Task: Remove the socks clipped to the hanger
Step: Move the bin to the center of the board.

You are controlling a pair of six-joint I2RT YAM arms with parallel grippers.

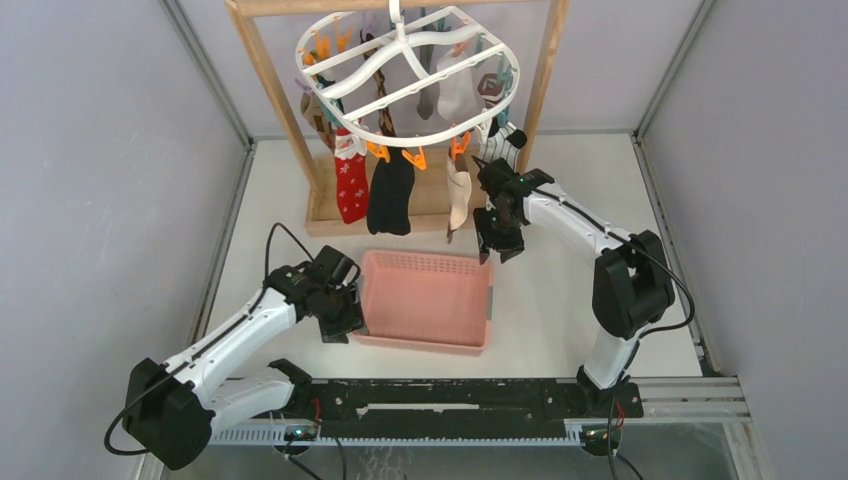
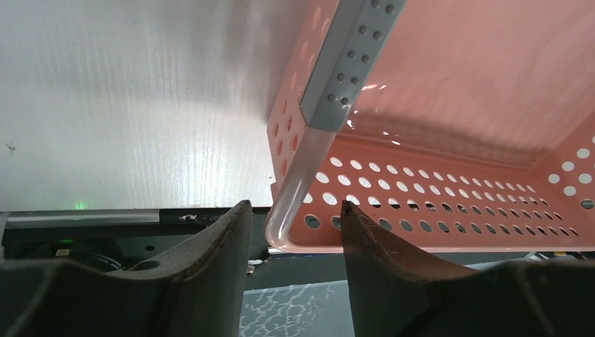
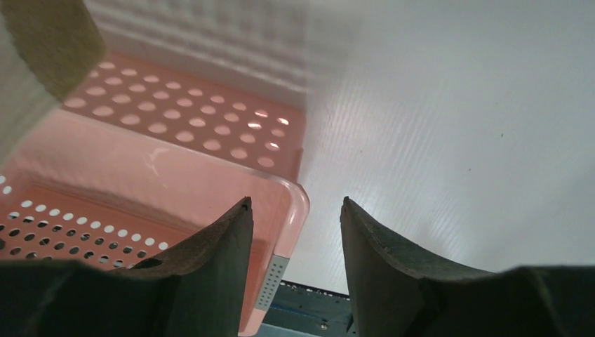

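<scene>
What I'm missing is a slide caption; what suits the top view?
Left arm and right arm, jaws open, flank an empty pink basket; socks hang clipped to the hanger.

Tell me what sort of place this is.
Probably a robot test cell staged for laundry: left arm and right arm mounted at a white table, grey walls around, socks clipped to a hanger, a pink basket.
</scene>
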